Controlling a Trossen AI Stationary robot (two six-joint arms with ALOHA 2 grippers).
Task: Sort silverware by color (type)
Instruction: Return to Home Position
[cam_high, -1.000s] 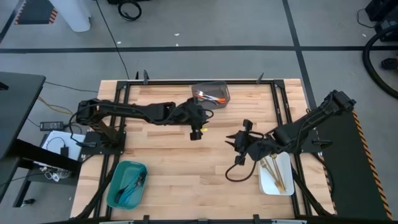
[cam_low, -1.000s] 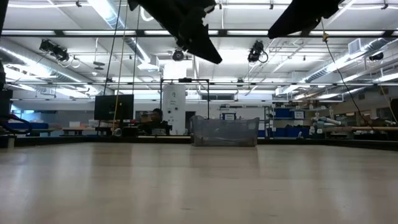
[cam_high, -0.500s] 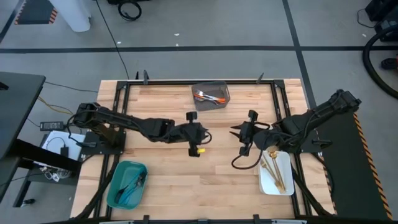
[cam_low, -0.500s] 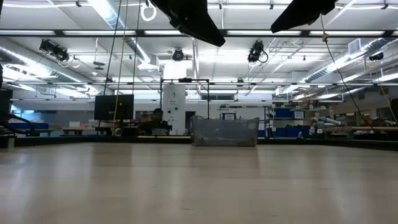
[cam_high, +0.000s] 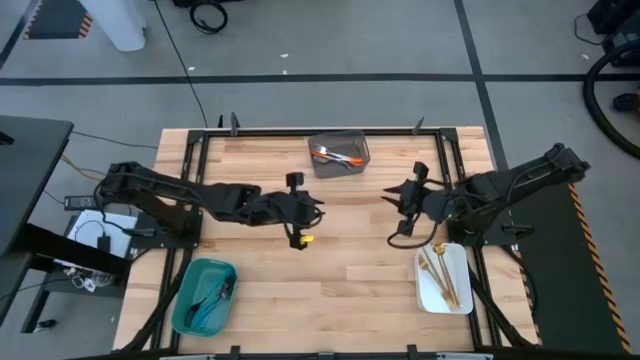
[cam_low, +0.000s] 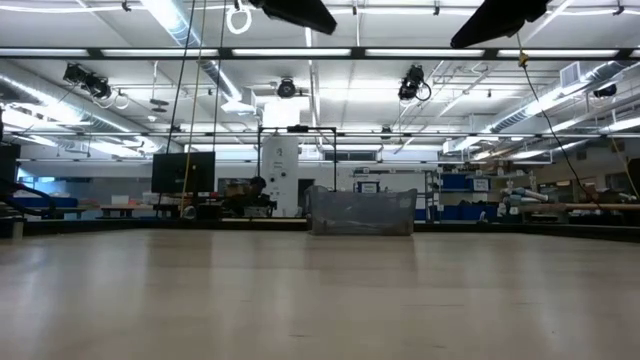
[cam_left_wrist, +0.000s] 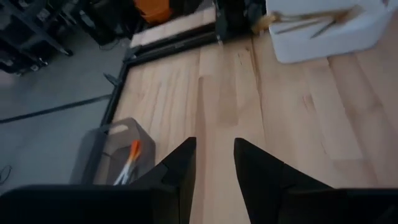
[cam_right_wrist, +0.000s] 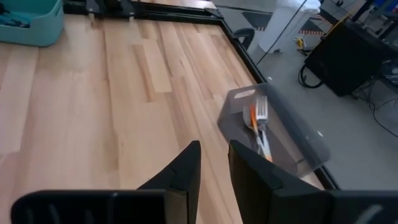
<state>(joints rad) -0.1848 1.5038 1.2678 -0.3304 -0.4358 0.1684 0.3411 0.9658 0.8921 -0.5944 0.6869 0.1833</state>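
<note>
1. Hanging above the wooden table (cam_high: 350, 290), both arms are clear of its surface. In the low view only their dark undersides show along the upper edge.
2. The left gripper (cam_left_wrist: 215, 144) sits over the table's middle, a little left of centre. Its fingers are a narrow gap apart and hold nothing.
3. The right gripper (cam_right_wrist: 214, 147) faces it from right of centre, well apart. Its fingers are also narrowly parted and hold nothing.
4. The silverware lies in three bins:
   - The orange-handled pieces (cam_high: 336, 154) are in the grey bin (cam_high: 361, 149) at the middle of the far edge, beyond the gap between the two grippers.
   - The gold pieces (cam_high: 438, 272) are in the white bin (cam_high: 456, 300) at the near right.
   - The blue pieces (cam_high: 216, 290) are in the teal bin (cam_high: 188, 306) at the near left.
5. A black cable (cam_high: 400, 238) droops from the right arm, close to the white bin's far end.
6. Black frame rails (cam_high: 452, 170) run along the table's sides, just beside the bins.
</note>
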